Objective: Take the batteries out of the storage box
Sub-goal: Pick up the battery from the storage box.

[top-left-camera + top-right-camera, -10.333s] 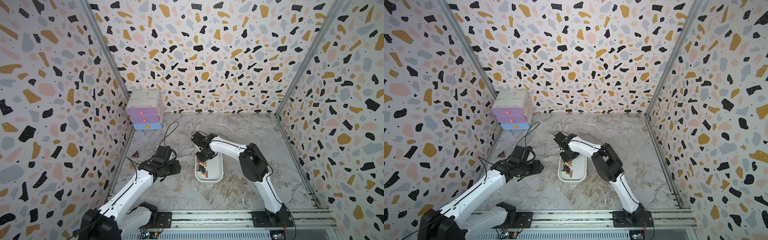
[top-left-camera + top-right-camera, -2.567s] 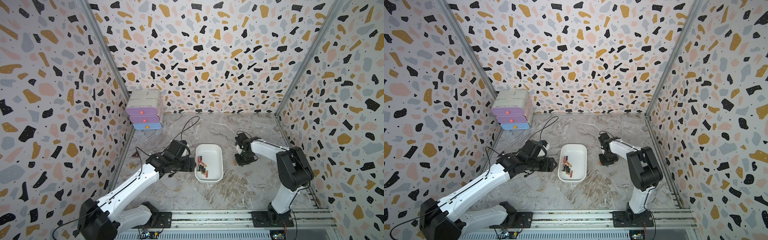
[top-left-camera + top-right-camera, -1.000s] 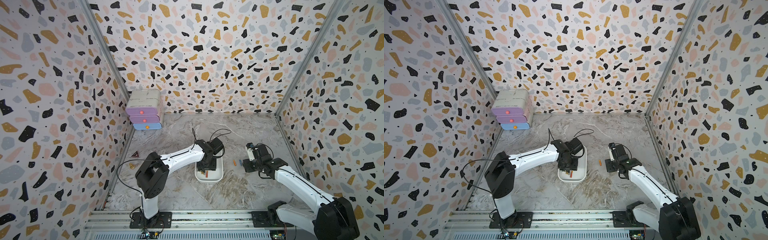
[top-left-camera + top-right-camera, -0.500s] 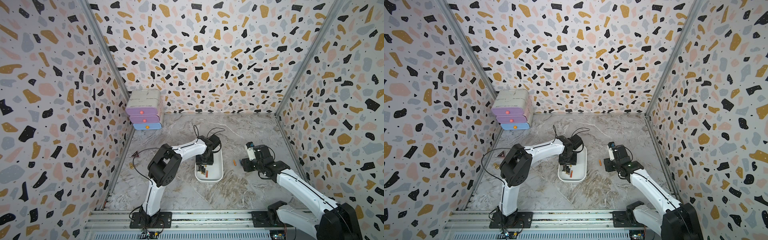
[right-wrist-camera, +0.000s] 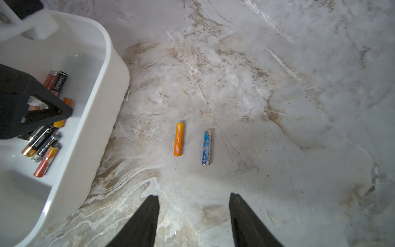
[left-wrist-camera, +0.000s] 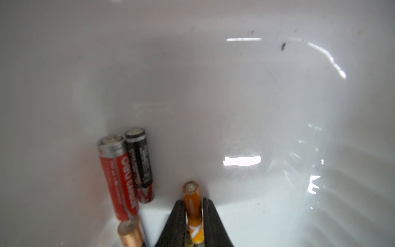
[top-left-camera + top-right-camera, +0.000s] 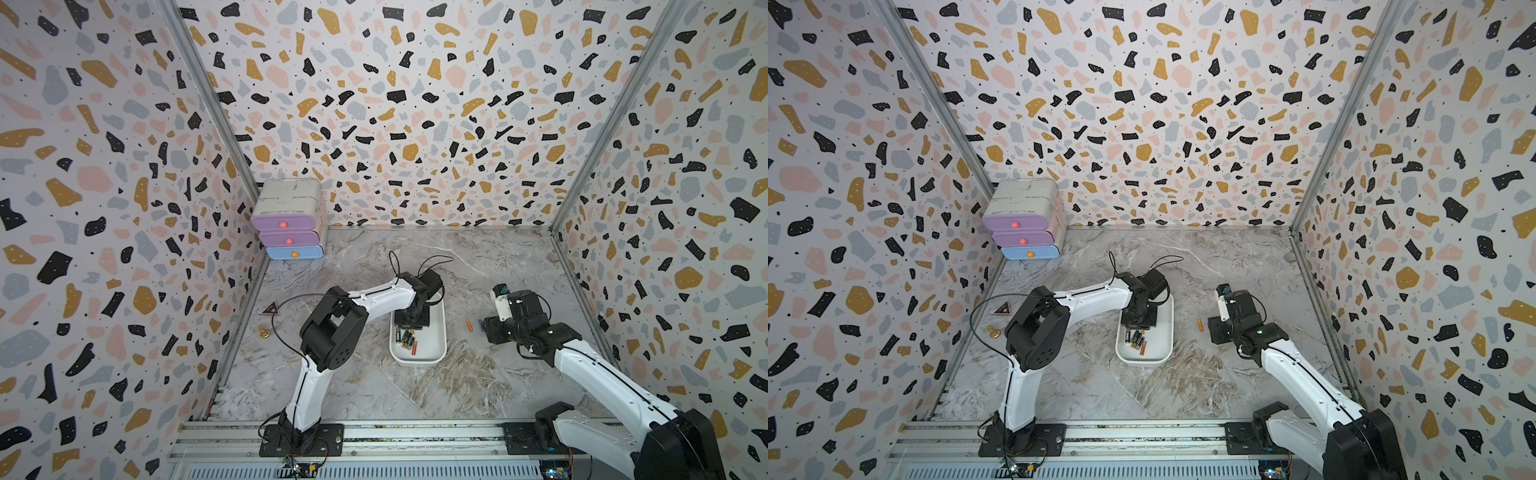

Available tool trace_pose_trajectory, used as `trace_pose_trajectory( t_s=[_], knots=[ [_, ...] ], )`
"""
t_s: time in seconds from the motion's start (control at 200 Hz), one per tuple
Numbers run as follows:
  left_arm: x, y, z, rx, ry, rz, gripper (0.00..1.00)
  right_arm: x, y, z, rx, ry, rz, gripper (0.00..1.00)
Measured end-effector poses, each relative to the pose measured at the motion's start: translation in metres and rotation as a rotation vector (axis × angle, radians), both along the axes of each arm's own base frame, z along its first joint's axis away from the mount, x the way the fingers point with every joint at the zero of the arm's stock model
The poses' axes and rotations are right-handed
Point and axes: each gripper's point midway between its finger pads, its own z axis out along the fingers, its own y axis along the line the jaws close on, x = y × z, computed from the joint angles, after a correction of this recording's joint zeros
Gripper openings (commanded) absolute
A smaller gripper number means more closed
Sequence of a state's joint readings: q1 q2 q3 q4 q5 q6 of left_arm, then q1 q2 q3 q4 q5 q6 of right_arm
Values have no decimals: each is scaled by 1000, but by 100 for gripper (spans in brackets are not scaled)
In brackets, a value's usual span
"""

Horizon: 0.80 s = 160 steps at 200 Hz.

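Note:
The white storage box lies mid-table with several batteries along its left side. My left gripper reaches down into the box. In the left wrist view it is shut on an orange battery, with a red, a black and a copper-tipped cell beside it. My right gripper hovers open over the table right of the box. An orange battery and a blue one lie on the table before it.
A white drawer unit with purple and blue drawers stands in the back left corner. A small brass object and a triangular sticker lie near the left wall. Patterned walls close in three sides.
My left gripper's jaws have closed on the orange battery inside the box. The right arm has risen and opened its jaws wider.

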<state>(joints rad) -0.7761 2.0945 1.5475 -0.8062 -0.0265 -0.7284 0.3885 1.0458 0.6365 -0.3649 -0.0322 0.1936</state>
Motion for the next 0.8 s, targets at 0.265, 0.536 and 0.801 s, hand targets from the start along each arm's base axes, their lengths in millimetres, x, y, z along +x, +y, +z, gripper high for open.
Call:
trace_pose_trajectory(
  t_s=[0.265, 0.536, 0.801],
  knots=[
    [7, -3, 0, 16, -15, -21, 29, 0, 0, 0, -1, 0, 0, 59],
    [8, 1, -4, 48, -11, -30, 14, 0, 0, 1, -1, -3, -1, 59],
    [9, 1, -5, 58, -8, -30, 13, 0, 0, 5, 5, -16, -2, 60]
  ],
)
